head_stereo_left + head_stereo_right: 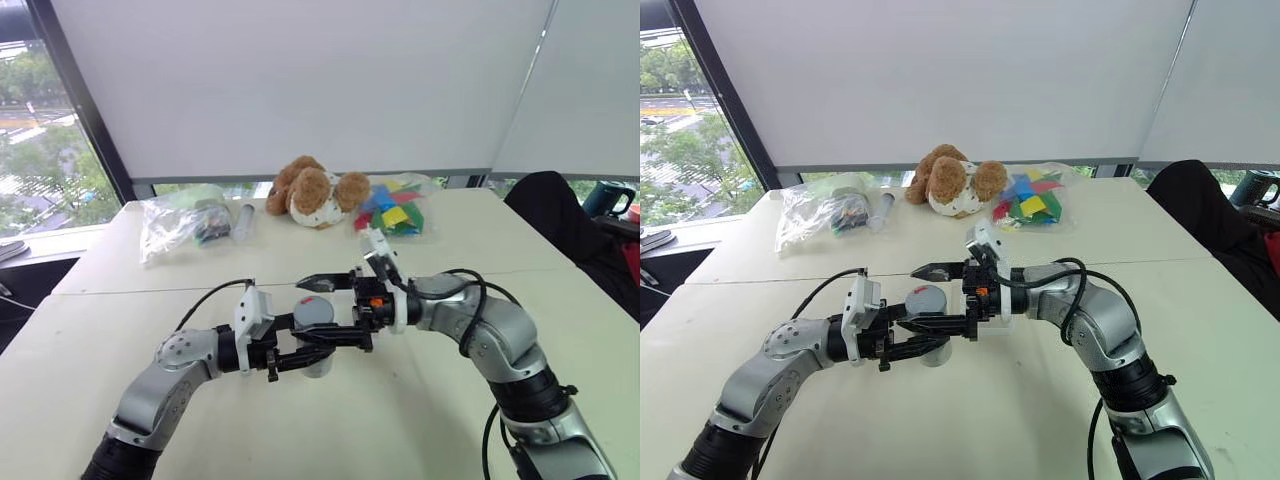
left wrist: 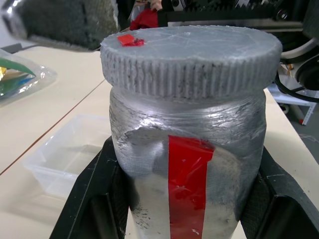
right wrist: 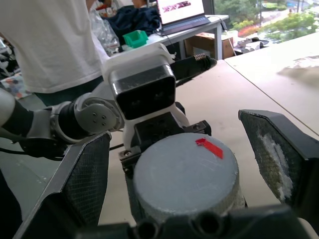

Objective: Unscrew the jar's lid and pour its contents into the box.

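Jar: small silver-grey cylindrical jar with red stripe (image 2: 187,164), centre of the head view, pinched by the left gripper (image 1: 300,355).
Lid: ribbed pale grey screw cap (image 3: 182,174), still on.
Right gripper (image 3: 184,164): fingers spread, straddling the lid.
Box: shallow clear plastic tray (image 2: 65,154), left of the left wrist view.
Risk: an off-centre close could slip on the lid or twist the jar.

lid (image 3: 185,174) with red mark between spread right end effector (image 3: 184,164) fingers | left end effector (image 3: 164,132) behind, gripping jar

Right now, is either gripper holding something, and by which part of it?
The left gripper holds the jar by its body, below the lid. The right gripper holds nothing; its jaws stand open around the lid.
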